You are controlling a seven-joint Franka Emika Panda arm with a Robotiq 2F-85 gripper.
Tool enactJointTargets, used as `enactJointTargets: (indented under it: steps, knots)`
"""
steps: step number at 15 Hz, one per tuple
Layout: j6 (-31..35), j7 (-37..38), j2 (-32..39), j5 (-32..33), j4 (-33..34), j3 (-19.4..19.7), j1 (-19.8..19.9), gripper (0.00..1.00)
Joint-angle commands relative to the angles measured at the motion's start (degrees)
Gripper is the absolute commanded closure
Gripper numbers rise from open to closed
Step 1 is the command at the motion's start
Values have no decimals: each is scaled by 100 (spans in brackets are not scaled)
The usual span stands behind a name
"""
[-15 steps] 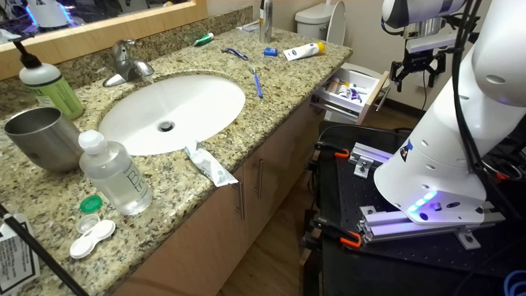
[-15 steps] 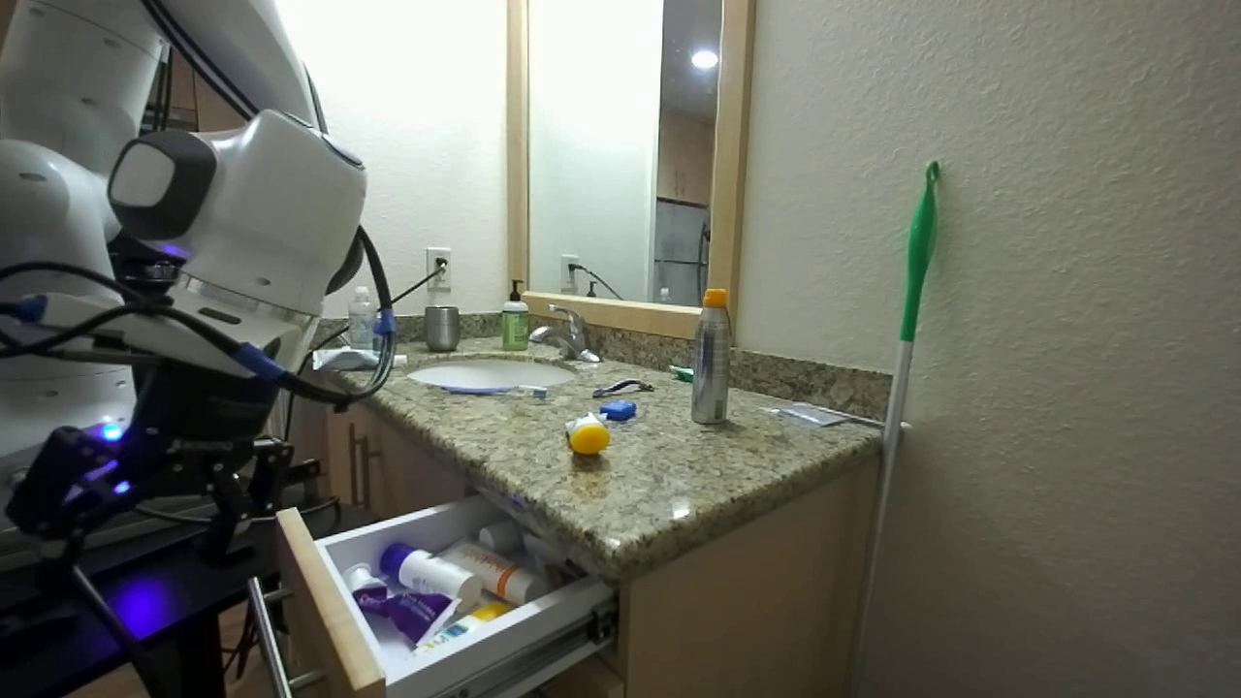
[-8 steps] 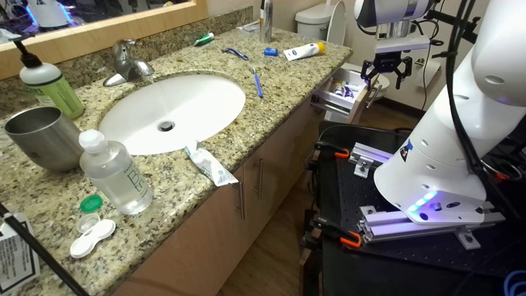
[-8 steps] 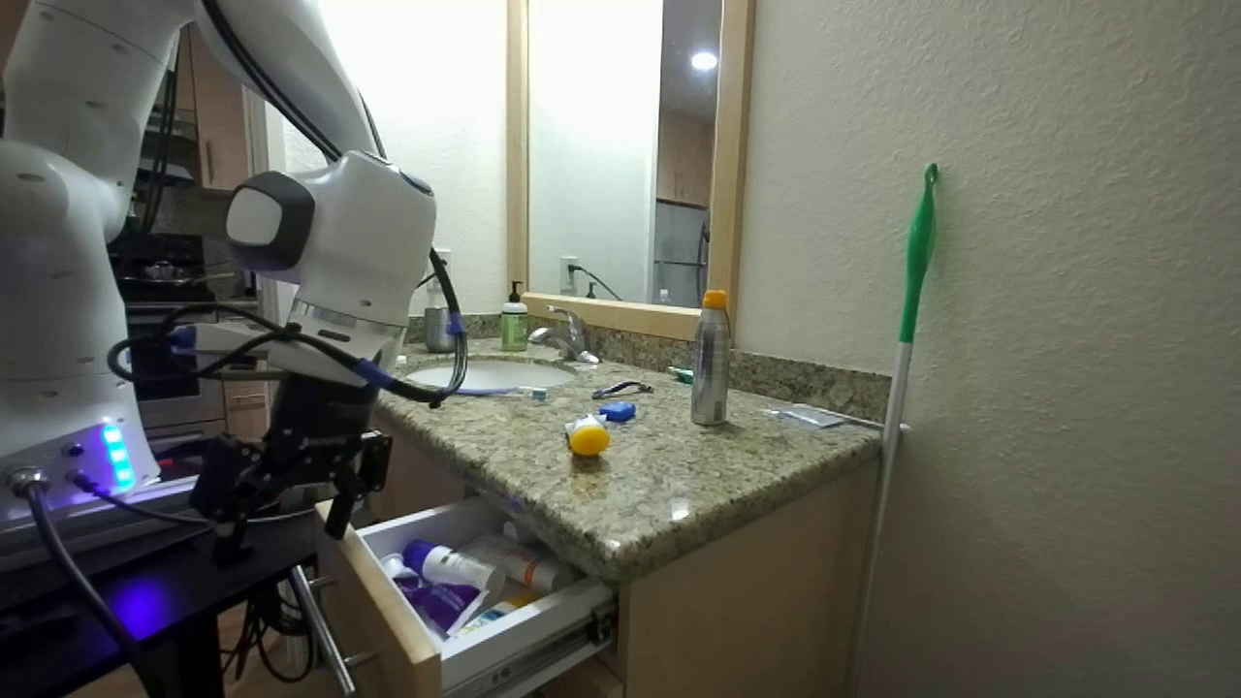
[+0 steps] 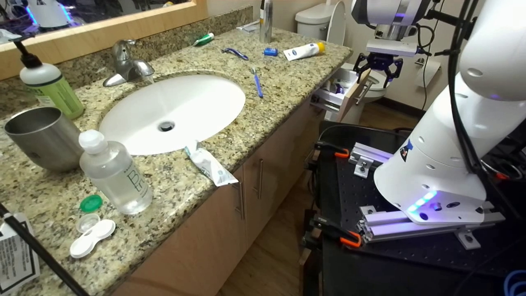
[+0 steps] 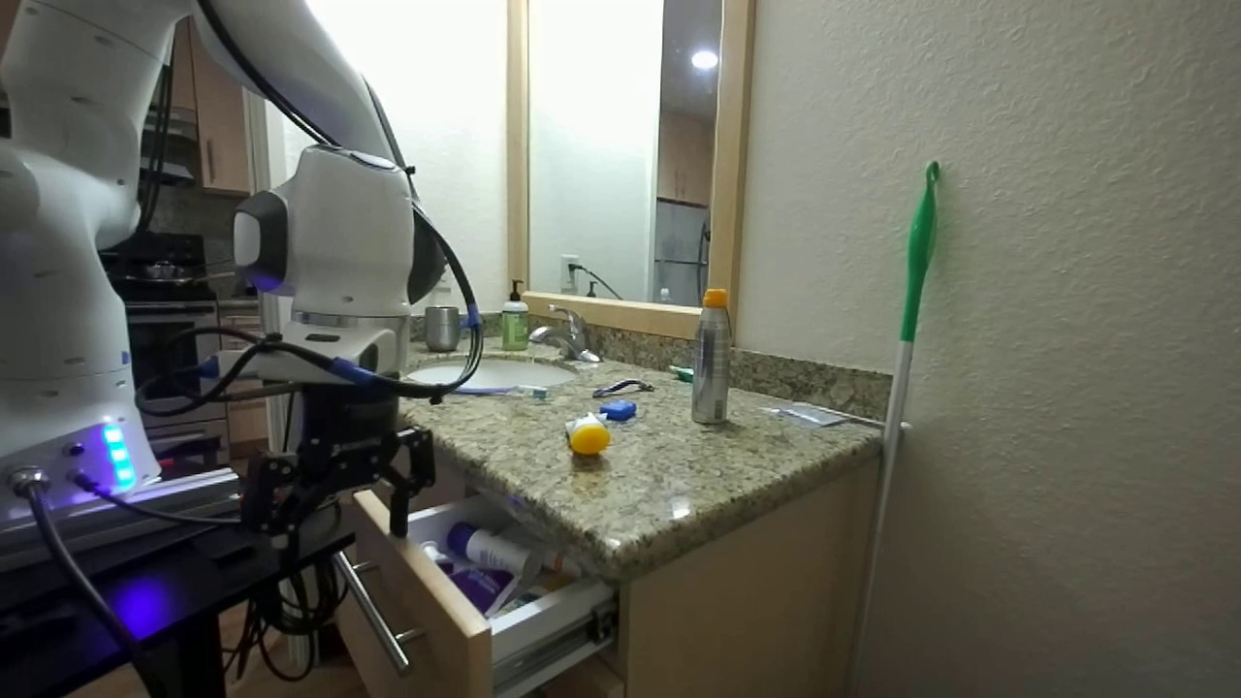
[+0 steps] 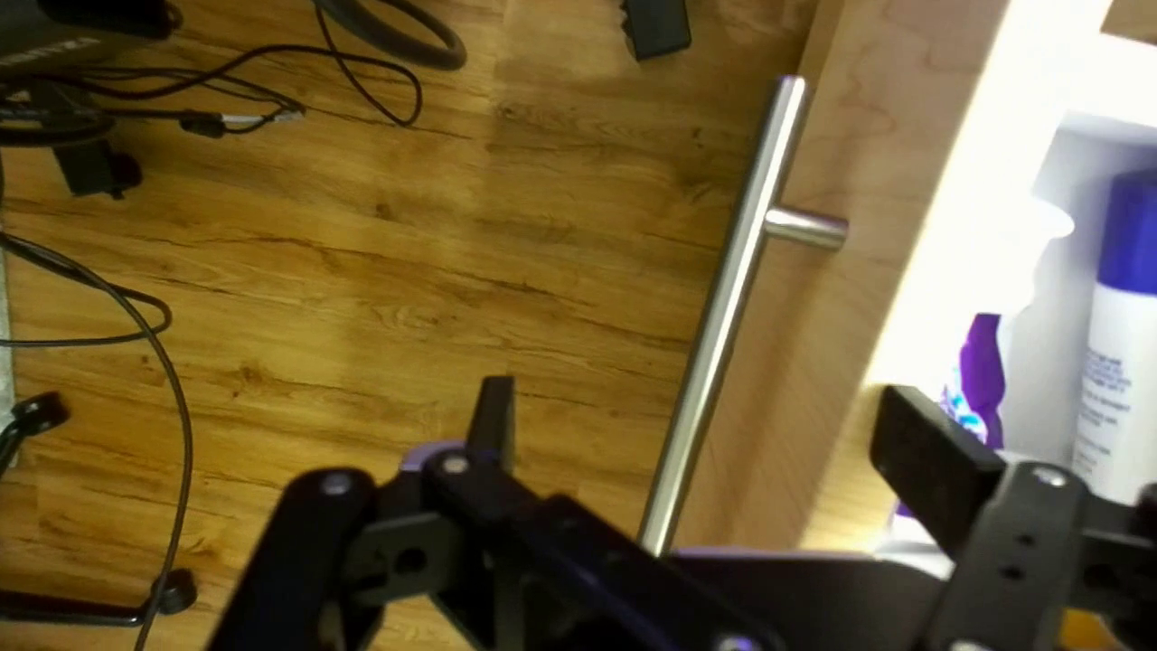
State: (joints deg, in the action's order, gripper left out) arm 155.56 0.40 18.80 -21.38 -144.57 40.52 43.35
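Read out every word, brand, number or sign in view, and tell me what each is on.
"B", a large letter on the clear bottle; its other lettering is blurred.
Too small or blurred to read: print on the green-labelled pump bottle, the crumpled white tube, the yellow-capped tube, the white tag, the blue-capped bottle in the drawer and the dark device.

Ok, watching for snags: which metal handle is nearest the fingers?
The handle on the open drawer, seen between the fingers in the wrist view; the upright cabinet handles are farther off.
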Motion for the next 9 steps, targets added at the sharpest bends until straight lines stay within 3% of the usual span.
enactJointTargets:
  steps: [1, 4, 6, 9]
  knots:
    - [574, -244, 282, -576, 171, -756, 774, 0]
    - [760, -428, 275, -686, 203, -1223, 1293, 0]
    - [215, -1003, 138, -109, 189, -1281, 1604, 0]
    - [-80, -1670, 56, 599, 256, -1175, 1989, 0]
